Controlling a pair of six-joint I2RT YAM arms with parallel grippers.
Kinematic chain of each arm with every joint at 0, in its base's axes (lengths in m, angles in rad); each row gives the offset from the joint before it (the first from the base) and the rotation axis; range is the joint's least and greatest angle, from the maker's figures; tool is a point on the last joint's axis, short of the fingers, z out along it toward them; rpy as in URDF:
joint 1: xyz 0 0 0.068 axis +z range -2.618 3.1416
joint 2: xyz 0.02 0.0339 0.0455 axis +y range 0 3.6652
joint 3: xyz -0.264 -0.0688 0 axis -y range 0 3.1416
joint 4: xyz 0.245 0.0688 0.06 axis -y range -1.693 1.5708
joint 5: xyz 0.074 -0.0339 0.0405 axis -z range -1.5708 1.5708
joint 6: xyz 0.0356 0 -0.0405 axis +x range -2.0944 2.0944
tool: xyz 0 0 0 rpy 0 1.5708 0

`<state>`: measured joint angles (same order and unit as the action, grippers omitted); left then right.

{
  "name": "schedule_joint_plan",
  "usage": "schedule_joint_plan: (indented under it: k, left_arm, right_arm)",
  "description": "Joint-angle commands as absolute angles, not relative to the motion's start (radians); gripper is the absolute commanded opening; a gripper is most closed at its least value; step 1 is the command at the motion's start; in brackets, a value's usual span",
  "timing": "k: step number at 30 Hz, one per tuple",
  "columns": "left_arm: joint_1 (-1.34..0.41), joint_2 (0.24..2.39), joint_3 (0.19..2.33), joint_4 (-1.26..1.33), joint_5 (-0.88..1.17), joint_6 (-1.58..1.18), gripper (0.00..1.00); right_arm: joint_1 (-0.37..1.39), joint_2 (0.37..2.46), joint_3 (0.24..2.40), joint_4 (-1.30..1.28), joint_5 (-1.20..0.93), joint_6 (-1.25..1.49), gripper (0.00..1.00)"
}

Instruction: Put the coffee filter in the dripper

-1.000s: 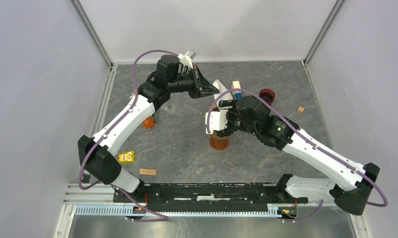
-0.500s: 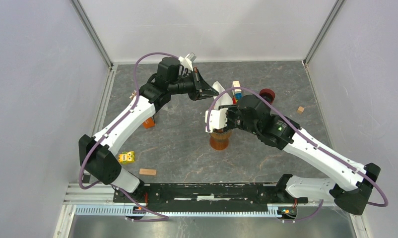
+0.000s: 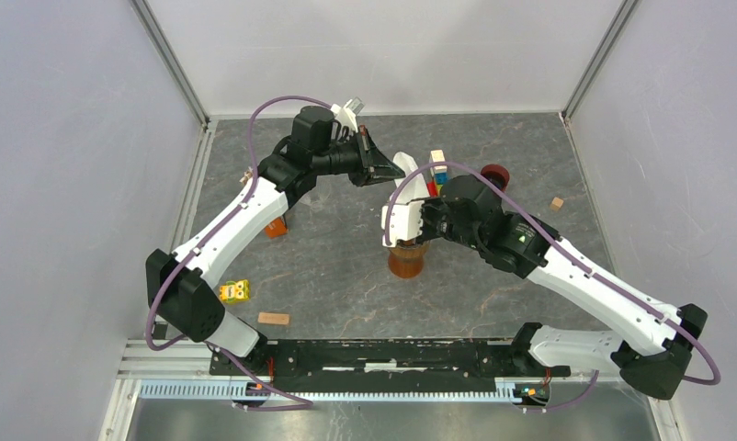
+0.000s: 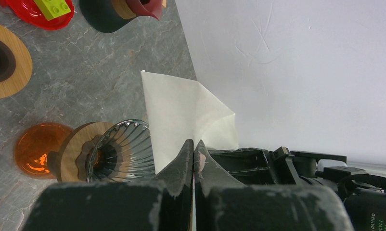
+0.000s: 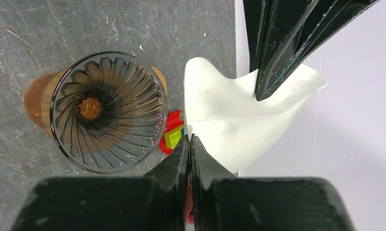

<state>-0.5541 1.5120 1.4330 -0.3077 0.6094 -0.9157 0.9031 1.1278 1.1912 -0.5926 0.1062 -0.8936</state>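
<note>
Two arms meet over the table's middle, nearer its far edge. The left gripper (image 4: 193,149) points toward the right edge, its fingers closed on one corner of the white coffee filter (image 5: 225,110). The right gripper (image 5: 189,144), hanging above the dripper (image 5: 109,111), pinches the opposite edge. The filter is in the air just beside the dripper's glass rim, on its far side, not inside it. A red plate (image 4: 18,17) bearing a green brick (image 4: 51,7) lies beyond, and a yellow toy (image 3: 234,291) sits near the left edge. Print on a motor housing (image 4: 369,211) is too small to read.
</note>
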Motion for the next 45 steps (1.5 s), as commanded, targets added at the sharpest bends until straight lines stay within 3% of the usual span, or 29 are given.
schedule_joint_plan:
  k: [1, 3, 7, 20, 27, 45]
  left_arm:
    - [-0.546, 1.482, 1.460, -0.307, 0.600, -0.831, 0.02]
    - [-0.546, 1.476, 1.460, -0.307, 0.597, -0.804, 0.02]
    - [-0.546, 1.461, 1.453, -0.321, 0.585, -0.748, 0.03]
    - [-0.546, 1.402, 1.483, -0.381, 0.562, -0.535, 0.23]
    - [-0.547, 1.389, 1.476, -0.390, 0.574, -0.468, 0.38]
    - [-0.567, 1.400, 1.476, -0.400, 0.613, -0.366, 0.39]
  right_arm:
    - [0.907, 1.097, 1.200, -0.595, 0.075, -0.905, 0.05]
    - [0.907, 1.096, 1.205, -0.601, 0.060, -0.904, 0.00]
    - [0.906, 1.095, 1.208, -0.608, 0.030, -0.893, 0.00]
    - [0.864, 1.091, 1.264, -0.681, -0.191, -0.816, 0.00]
    - [0.824, 1.069, 1.235, -0.685, -0.307, -0.770, 0.00]
    - [0.814, 1.091, 1.178, -0.759, -0.379, -0.790, 0.00]
